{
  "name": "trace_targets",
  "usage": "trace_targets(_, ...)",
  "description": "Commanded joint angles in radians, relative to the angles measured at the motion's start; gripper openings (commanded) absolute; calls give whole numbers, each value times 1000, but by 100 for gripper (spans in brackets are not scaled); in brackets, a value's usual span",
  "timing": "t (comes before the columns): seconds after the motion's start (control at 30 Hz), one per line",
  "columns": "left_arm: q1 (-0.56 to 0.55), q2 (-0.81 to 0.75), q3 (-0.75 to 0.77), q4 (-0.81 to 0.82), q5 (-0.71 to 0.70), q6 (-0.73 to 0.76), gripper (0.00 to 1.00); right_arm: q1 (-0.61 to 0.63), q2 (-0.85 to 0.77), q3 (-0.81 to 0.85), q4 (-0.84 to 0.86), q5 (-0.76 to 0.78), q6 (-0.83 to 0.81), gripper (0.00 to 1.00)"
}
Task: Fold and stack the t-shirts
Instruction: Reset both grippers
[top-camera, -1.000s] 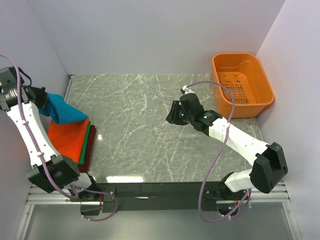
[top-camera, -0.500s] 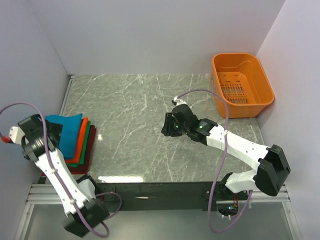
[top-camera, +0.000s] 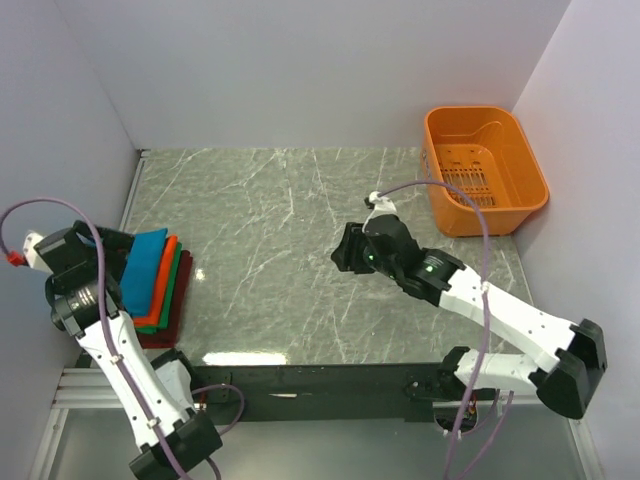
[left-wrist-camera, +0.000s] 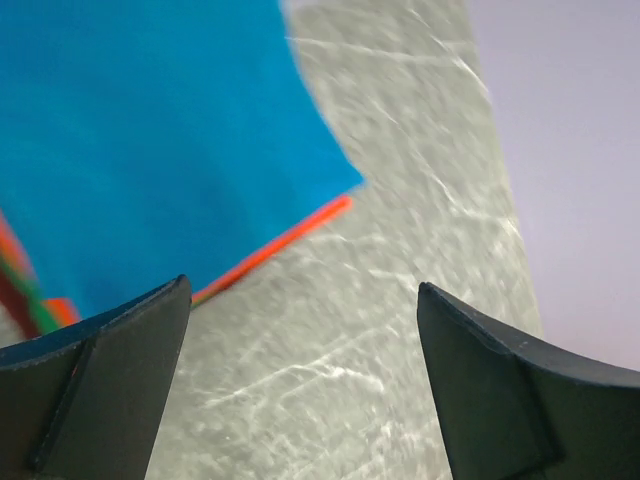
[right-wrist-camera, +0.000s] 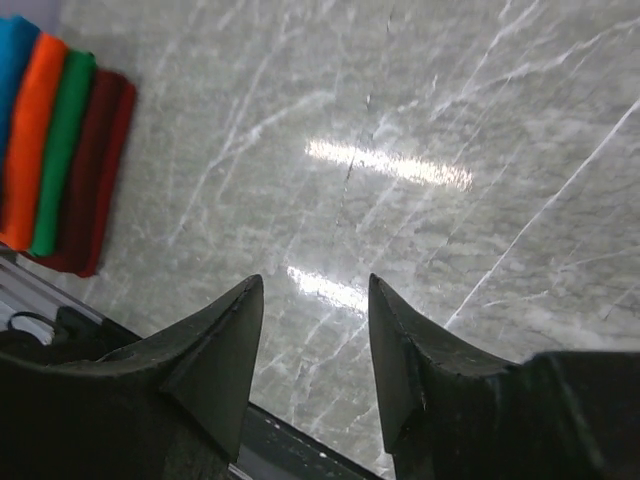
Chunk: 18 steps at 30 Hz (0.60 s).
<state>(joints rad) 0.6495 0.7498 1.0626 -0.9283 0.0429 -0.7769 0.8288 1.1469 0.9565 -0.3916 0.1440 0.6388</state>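
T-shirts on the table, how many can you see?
4, all piled on the table, far left: teal-blue on top, then orange, green, dark red lowest. Others may be hidden underneath.

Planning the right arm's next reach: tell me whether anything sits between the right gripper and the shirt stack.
Nothing visible does. Only bare table lies between the right gripper and the shirt stack at the table's left edge. The basket stands on the gripper's other side, in the far right corner.

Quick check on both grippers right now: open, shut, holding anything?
Left gripper: open, holding nothing, by the edge of the blue shirt.
Right gripper: open, holding nothing, over the table.
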Motion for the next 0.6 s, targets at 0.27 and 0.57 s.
trace_targets(0.27, -904, 133, -85, 273, -329, -226, 99, 6, -199, -22, -21, 181, 7, 55)
trace_targets(0.57, -1341, 367, -90, 422, -485, -236, 99, 6, -334, -96, -64, 368, 19, 56)
